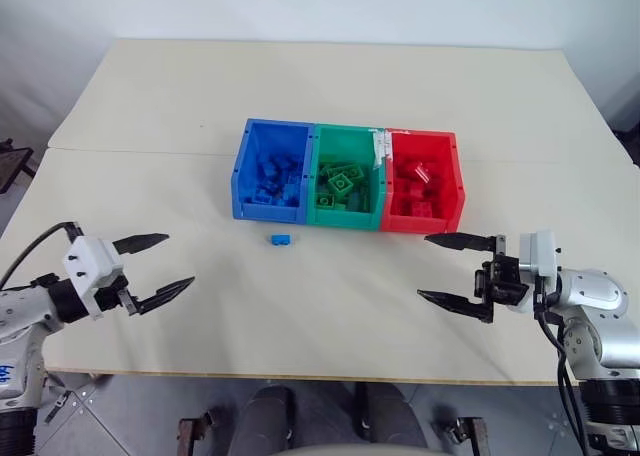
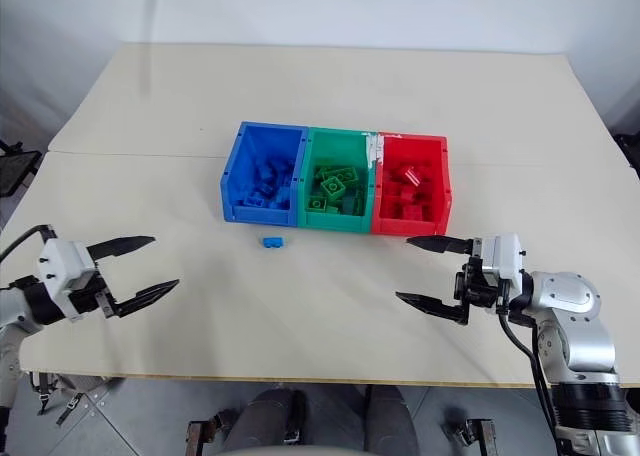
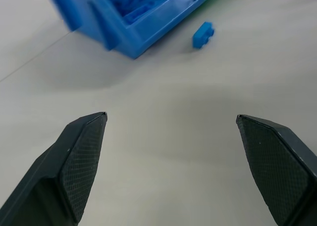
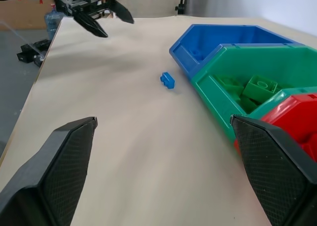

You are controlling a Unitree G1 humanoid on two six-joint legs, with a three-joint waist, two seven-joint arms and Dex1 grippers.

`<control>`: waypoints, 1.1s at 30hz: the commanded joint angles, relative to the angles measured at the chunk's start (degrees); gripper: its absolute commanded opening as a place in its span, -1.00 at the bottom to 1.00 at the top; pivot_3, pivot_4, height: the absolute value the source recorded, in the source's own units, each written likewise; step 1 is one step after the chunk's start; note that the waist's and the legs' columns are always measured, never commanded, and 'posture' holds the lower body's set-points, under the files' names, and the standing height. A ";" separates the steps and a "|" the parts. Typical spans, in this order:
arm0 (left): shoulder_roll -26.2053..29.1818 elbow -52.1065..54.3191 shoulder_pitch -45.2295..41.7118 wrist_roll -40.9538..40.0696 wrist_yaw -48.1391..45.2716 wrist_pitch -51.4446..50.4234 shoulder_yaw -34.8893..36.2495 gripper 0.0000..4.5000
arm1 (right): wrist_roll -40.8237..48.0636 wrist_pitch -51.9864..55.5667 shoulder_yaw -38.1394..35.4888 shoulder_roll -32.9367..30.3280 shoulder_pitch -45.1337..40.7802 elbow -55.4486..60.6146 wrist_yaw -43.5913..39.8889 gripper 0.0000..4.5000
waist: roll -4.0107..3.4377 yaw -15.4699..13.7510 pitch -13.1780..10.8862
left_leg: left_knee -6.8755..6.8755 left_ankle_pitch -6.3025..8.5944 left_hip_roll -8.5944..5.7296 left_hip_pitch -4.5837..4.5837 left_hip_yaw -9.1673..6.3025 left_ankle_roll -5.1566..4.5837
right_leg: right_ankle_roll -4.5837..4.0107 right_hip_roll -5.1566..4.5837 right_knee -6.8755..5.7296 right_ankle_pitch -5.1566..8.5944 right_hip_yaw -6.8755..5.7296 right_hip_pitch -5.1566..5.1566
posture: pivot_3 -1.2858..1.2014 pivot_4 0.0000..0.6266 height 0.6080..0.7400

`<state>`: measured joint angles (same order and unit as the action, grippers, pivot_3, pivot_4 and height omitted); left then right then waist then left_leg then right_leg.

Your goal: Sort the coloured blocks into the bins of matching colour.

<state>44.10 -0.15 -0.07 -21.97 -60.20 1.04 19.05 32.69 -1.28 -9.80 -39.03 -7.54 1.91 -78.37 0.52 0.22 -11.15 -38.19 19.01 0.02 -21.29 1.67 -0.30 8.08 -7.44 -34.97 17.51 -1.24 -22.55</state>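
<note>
1. We are taking the row of three joined bins as our landmark: the blue bin (image 1: 271,172), the green bin (image 1: 343,179) and the red bin (image 1: 422,182) are sitting side by side on the table (image 1: 320,86).
2. We are seeing each bin already holding bricks of its own colour, so we are judging most of the sorting as done.
3. We are finding one blue block (image 1: 280,239) still lying loose on the table, just in front of the blue bin and touching nothing.
4. We are holding the left gripper (image 1: 156,266) in front of the bins and well off to their left, with its two fingers standing wide apart and nothing between them.
5. We are holding the right gripper (image 1: 456,270) in front of the red bin and a little to its right, with its fingers likewise spread wide and empty.
6. We are judging one step as remaining: picking up the loose blue block and dropping it into the blue bin. The left gripper is pointing towards that block and appears better placed for it.
</note>
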 commanded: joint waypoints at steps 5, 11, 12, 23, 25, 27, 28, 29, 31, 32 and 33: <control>-7.16 -4.22 -11.87 3.35 -0.14 -1.66 -13.84 0.97 | 0.68 -0.80 -3.23 -1.58 2.82 2.81 1.29 1.00 | 0.01 -0.31 0.01 | -0.09 -0.05 -0.17 -0.02 0.07 -0.10 | 0.09 0.20 -0.13 -0.05 -0.13 0.03 | 0.03 -0.52 1.00; -11.33 -16.59 -20.43 8.89 1.86 1.14 -19.06 0.97 | 1.74 0.50 -6.03 -2.40 6.37 6.81 3.71 1.00 | 0.01 -0.14 0.01 | -0.12 -0.09 -0.14 0.03 0.35 -0.15 | 0.23 0.36 -0.16 -0.12 -0.09 0.02 | 0.03 -0.52 1.00; -11.74 -17.90 -21.29 9.21 1.87 1.52 -19.38 0.97 | 1.84 0.64 -6.29 -2.48 6.92 7.31 3.90 1.00 | 0.02 -0.24 0.01 | -0.12 -0.10 -0.14 0.03 0.36 -0.15 | 0.23 0.37 -0.16 -0.12 -0.09 0.02 | 0.03 -0.52 1.00; -17.46 -26.97 -28.66 10.34 -0.71 3.04 -22.13 0.80 | 2.14 1.67 -8.38 -1.64 12.98 13.52 8.92 1.00 | 0.01 -1.64 0.02 | -0.62 -0.09 -0.13 0.00 0.34 -0.22 | 0.32 0.26 -0.15 -0.17 -0.07 0.10 | 0.03 -0.52 1.00; -17.40 -27.49 -29.08 10.70 -1.81 3.05 -22.78 0.56 | 2.14 1.63 -8.40 -1.66 13.25 13.89 9.51 1.00 | 0.01 -1.63 0.02 | -0.69 -0.07 -0.13 0.00 0.31 -0.24 | 0.34 0.25 -0.17 -0.18 -0.07 0.14 | 0.03 -0.52 1.00; -17.35 -27.89 -29.40 11.31 -1.91 3.10 -23.23 0.28 | 2.21 1.61 -8.28 -1.65 13.40 14.17 9.98 1.00 | 0.01 -1.61 0.02 | -0.70 -0.06 -0.16 0.01 0.32 -0.26 | 0.37 0.21 -0.17 -0.20 -0.01 0.15 | 0.03 -0.52 1.00; -17.35 -28.05 -29.52 11.56 -1.85 3.16 -23.32 0.15 | 2.25 1.60 -8.23 -1.68 13.45 14.27 10.13 1.00 | 0.01 -1.64 0.02 | -0.70 -0.06 -0.16 0.01 0.32 -0.27 | 0.38 0.21 -0.17 -0.21 -0.02 0.15 | 0.03 -0.52 1.00; -17.43 -28.17 -29.62 11.74 -1.72 3.44 -23.36 -0.02 | 2.25 1.57 -8.18 -1.70 13.49 14.33 10.23 1.00 | 0.01 -1.66 0.02 | -0.70 -0.06 -0.17 0.01 0.32 -0.27 | 0.38 0.20 -0.17 -0.21 -0.02 0.15 | 0.03 -0.52 1.00; -18.30 -27.91 -30.05 11.73 -1.19 3.67 -23.42 -0.30 | 2.13 1.49 -7.85 -1.60 13.42 14.34 10.51 1.00 | 0.01 -1.71 0.02 | -0.70 -0.07 -0.19 0.01 0.30 -0.29 | 0.38 0.16 -0.17 -0.21 -0.02 0.15 | 0.03 -0.52 1.00; -18.71 -27.72 -30.20 11.62 -1.02 3.64 -23.43 -0.44 | 2.09 1.47 -7.68 -1.52 13.32 14.31 10.66 1.00 | 0.01 -1.73 0.02 | -0.70 -0.07 -0.21 0.01 0.30 -0.30 | 0.39 0.14 -0.17 -0.21 -0.03 0.15 | 0.03 -0.52 1.00; -19.07 -27.56 -30.30 11.54 -0.91 4.08 -23.37 -0.58 | 2.06 1.46 -7.52 -1.48 13.18 14.27 10.78 1.00 | 0.01 -1.74 0.02 | -0.70 -0.08 -0.23 0.00 0.30 -0.32 | 0.40 0.11 -0.17 -0.22 -0.03 0.15 | 0.03 -0.52 1.00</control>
<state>25.91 -27.63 -30.29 -10.89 -61.30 4.49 -3.22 33.51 0.36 -16.31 -40.79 5.66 14.33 -67.89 0.53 -1.51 -11.14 -38.90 18.93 -0.23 -21.29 1.97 -0.66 8.50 -7.35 -35.13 17.29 -1.28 -22.40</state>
